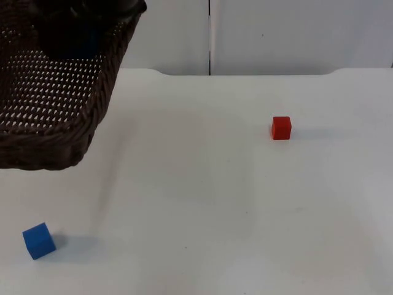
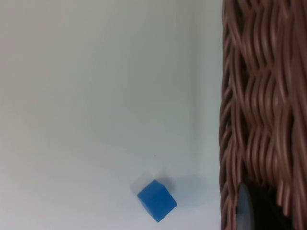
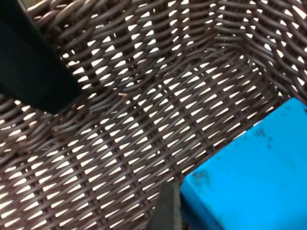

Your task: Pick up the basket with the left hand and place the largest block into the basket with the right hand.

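The left gripper [image 2: 254, 211] grips the woven wicker basket [image 1: 55, 92]. The right gripper [image 3: 192, 211] is open beside a big blue block [image 3: 249, 177] inside. No writing is legible.

Bright, even overhead light is washing the white table [image 1: 202, 184], the small blue cube [image 1: 38, 240] and red cube [image 1: 281, 128] are casting soft shadows rightward, and light is glinting through the wicker basket [image 1: 55, 104] weave.
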`<act>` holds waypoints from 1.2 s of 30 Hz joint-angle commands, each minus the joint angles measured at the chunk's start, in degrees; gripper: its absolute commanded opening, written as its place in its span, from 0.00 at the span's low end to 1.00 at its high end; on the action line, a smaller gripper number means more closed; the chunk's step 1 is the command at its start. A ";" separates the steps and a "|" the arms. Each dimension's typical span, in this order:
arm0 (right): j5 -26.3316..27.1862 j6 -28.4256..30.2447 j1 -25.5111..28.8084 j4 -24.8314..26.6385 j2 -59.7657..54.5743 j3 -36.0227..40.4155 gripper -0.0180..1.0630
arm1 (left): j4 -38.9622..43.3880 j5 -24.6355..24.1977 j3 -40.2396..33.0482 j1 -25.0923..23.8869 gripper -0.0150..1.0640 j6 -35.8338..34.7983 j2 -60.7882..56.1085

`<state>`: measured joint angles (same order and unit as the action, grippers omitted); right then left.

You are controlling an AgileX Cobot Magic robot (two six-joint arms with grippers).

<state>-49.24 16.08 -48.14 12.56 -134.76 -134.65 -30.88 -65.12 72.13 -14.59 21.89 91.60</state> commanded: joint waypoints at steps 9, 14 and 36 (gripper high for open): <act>1.13 1.30 -0.32 -1.75 3.76 -0.36 0.99 | -1.37 0.12 0.14 -0.15 0.01 -0.28 -0.70; -0.39 -1.32 1.39 -1.97 7.66 -0.36 0.99 | -1.49 0.25 0.14 -0.15 0.01 -0.28 -0.70; -12.60 -3.61 9.63 -0.88 18.17 -0.08 0.99 | -1.60 3.68 0.14 6.86 0.01 -0.43 -0.70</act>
<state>-61.61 12.45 -38.63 10.99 -118.14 -134.63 -30.44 -62.50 72.13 -8.95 21.89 91.60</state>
